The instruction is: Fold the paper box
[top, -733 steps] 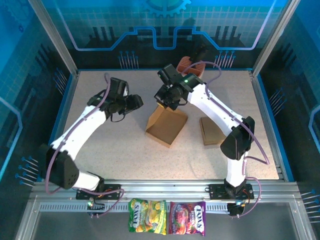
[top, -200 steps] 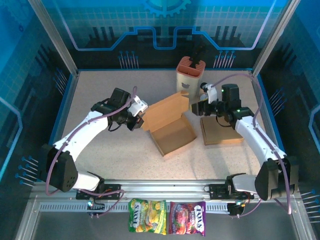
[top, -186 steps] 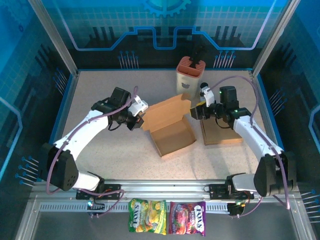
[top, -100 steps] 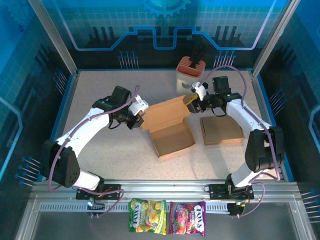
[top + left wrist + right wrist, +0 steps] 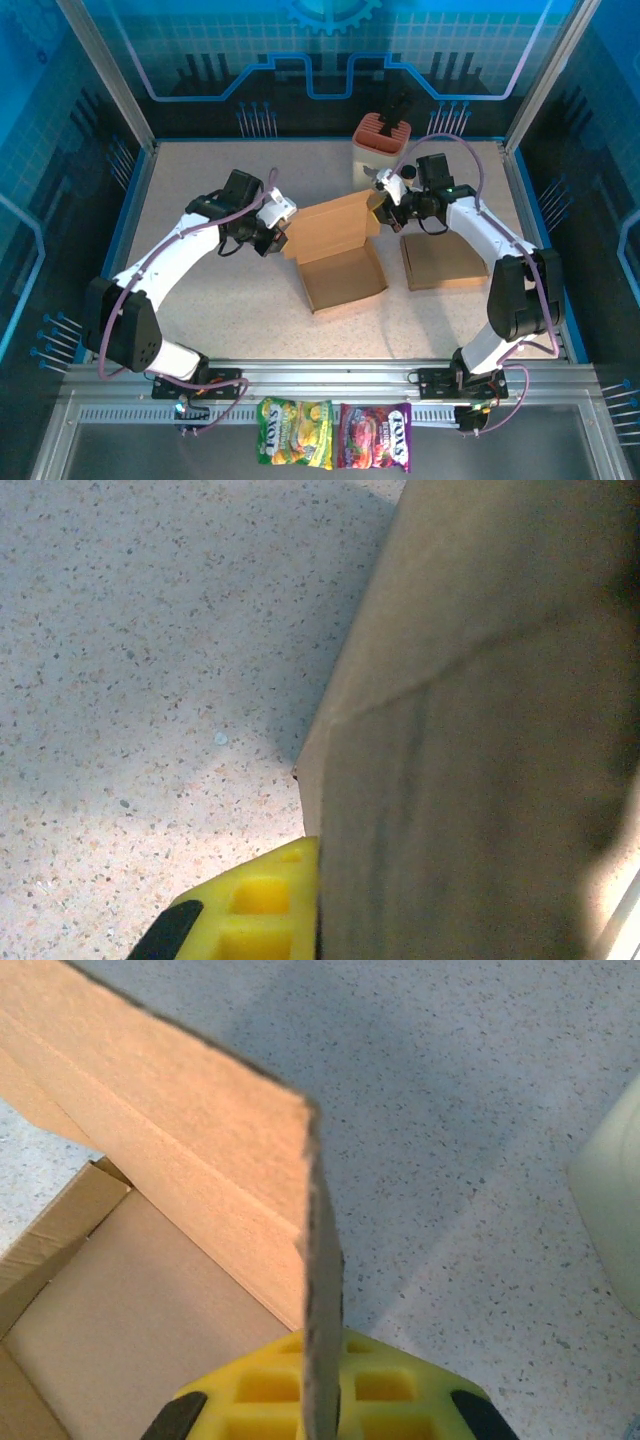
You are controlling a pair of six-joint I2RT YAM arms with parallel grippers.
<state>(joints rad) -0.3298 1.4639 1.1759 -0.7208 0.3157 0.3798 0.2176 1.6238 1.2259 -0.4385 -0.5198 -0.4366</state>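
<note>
Top view: box (image 5: 345, 278) lies open mid-table (image 5: 230, 320), its lid (image 5: 330, 225) raised along the far side.
Left claw (image 5: 281, 233): closed on the lid's left end; the left wrist view shows a yellow finger (image 5: 255, 905) pressed to brown card.
Right claw (image 5: 379, 208): closed on the lid's right end; the right wrist view shows the card's edge nipped between the yellow pads (image 5: 390, 1385).
Around: a flat closed box lies just right of the open box, apart from it; a cream holder (image 5: 378, 152) with an orange top stands near the back wall; sweet bags (image 5: 295, 433) sit on the front rail.
In the way: the right arm crosses above the closed box's far edge; the holder stands close behind the right claw.
Change: a second ago the right claw stood just off the lid's right end, jaws apart; now it grips the lid. The left claw holds as before.
Count: two arms, two boxes, one holder, two bags.
</note>
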